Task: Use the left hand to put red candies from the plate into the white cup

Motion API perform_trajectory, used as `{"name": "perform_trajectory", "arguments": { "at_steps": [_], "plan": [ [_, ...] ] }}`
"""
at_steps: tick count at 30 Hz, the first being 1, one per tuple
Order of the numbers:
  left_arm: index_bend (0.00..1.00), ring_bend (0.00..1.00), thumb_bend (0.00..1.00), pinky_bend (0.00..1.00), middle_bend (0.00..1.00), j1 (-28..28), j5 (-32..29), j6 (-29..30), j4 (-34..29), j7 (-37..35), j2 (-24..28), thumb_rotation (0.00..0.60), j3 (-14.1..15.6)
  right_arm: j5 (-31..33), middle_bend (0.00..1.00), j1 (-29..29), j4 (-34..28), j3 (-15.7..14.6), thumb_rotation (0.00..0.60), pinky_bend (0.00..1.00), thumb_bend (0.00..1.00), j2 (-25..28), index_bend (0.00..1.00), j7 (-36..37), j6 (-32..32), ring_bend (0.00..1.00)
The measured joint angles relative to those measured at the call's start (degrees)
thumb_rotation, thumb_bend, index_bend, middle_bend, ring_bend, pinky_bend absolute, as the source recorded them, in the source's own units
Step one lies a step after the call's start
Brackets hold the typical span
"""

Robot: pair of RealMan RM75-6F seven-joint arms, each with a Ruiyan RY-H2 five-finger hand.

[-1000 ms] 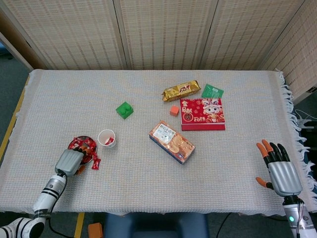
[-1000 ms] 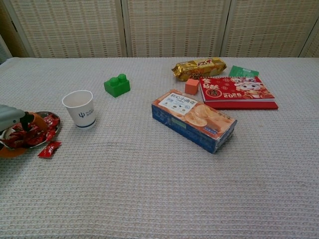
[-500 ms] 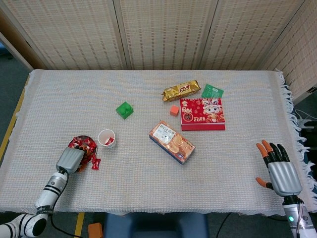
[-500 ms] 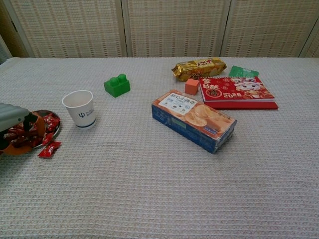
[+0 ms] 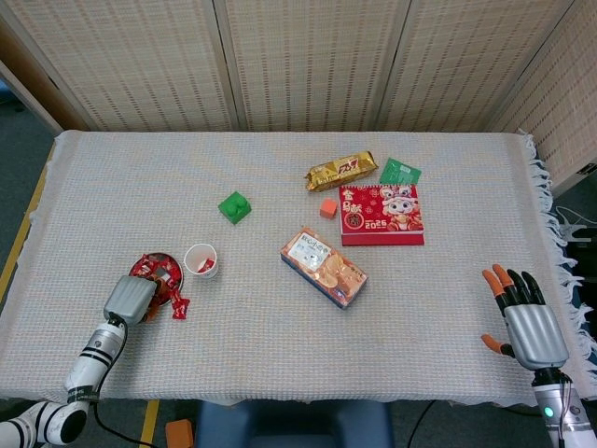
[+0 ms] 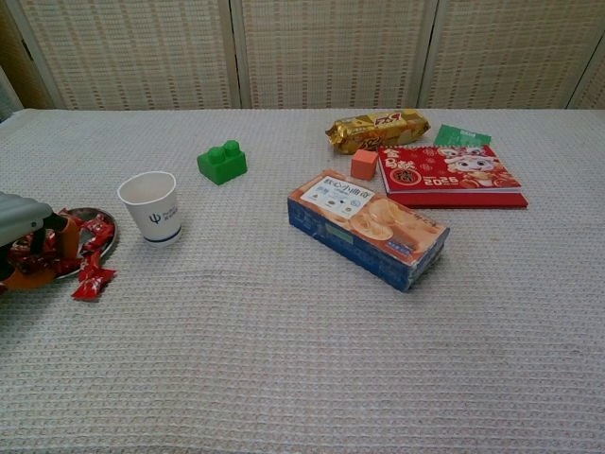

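Chest view: left hand (image 6: 26, 248) is lowered over candies (image 6: 95, 232) on the plate (image 6: 106, 248) beside the cup (image 6: 151, 205); its hold cannot be told. Light, crinkly, slippery wrappers are best pinched mid-body.

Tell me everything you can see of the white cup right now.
The white cup is a small paper-looking cup with a dark blue logo and a band at its base. It stands upright on the tablecloth, open, right of the plate and touching nothing. The head view shows something red inside.
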Motion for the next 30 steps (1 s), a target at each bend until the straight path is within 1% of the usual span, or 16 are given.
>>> {"name": "perform_trajectory", "arguments": {
  "at_steps": [7,11,24,30],
  "plan": [
    [0.6,0.54,0.58,1.0,0.57,0.21,-0.49,0.29,-0.21,0.99,0.08,0.6,0.01,-0.23,0.0,0.01,-0.11,-0.16,0.6,0.0,0.02,0.21,0.0,0.35,-0.08,0.0],
    [0.64,0.57,0.63,1.0,0.61,0.34,-0.56,0.67,-0.26,1.18,0.08,0.6,-0.04,-0.27,0.0,0.03,-0.13,-0.18,0.6,0.0,0.02,0.26,0.0,0.41,-0.09,0.0],
    [0.71,0.6,0.63,1.0,0.67,0.44,0.85,1.77,0.86,-0.28,-0.15,0.6,-0.19,-0.3,0.0,-0.03,-0.16,-0.2,0.6,0.0,0.02,0.25,0.0,0.35,0.03,0.0],
    [0.72,0.61,0.63,1.0,0.68,0.58,1.83,3.35,0.12,-0.98,0.62,0.6,-0.62,-0.28,0.0,-0.04,-0.13,-0.17,0.6,0.0,0.02,0.29,0.0,0.42,0.07,0.0]
  ]
}}
